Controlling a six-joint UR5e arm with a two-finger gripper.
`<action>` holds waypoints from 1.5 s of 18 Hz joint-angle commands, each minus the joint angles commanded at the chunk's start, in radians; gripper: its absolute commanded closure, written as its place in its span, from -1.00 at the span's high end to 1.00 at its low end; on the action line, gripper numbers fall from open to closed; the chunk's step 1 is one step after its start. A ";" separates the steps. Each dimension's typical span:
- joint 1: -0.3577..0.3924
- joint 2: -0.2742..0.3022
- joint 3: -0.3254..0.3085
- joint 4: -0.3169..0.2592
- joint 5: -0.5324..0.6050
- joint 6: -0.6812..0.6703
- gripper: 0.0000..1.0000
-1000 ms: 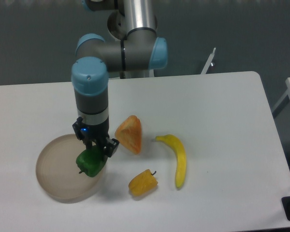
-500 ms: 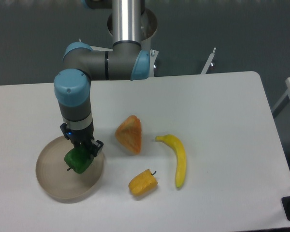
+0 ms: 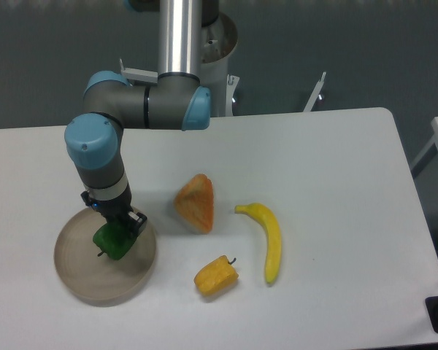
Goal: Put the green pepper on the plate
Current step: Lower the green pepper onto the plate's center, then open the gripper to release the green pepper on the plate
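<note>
The glossy dark-green pepper (image 3: 112, 243) hangs over the middle of the round beige plate (image 3: 79, 281) at the table's front left. My gripper (image 3: 115, 229) points straight down and is shut on the green pepper from above. I cannot tell whether the pepper touches the plate's floor. The fingertips are partly hidden behind the pepper.
An orange wedge-shaped piece (image 3: 196, 202) lies right of the plate. A yellow-orange pepper (image 3: 216, 275) sits in front of it, and a banana (image 3: 269, 240) lies further right. The table's right edge (image 3: 416, 197) is far from the arm.
The arm has swung left with the green pepper, carrying it from the plate's right rim to over its middle. The other items have not moved.
</note>
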 joint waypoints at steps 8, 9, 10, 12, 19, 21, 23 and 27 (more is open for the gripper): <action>-0.011 -0.012 0.000 0.002 0.002 -0.038 -0.26; -0.012 -0.012 0.002 0.002 0.003 -0.040 -0.25; -0.014 -0.014 0.002 0.002 0.003 -0.038 -0.25; -0.014 -0.014 0.002 0.003 0.003 -0.037 -0.25; -0.018 -0.015 0.000 0.002 0.005 -0.037 -0.25; -0.020 -0.014 0.000 0.002 0.005 -0.037 -0.25; -0.020 -0.015 -0.002 0.000 0.015 -0.037 -0.25; -0.026 -0.022 -0.003 0.002 0.034 -0.037 -0.25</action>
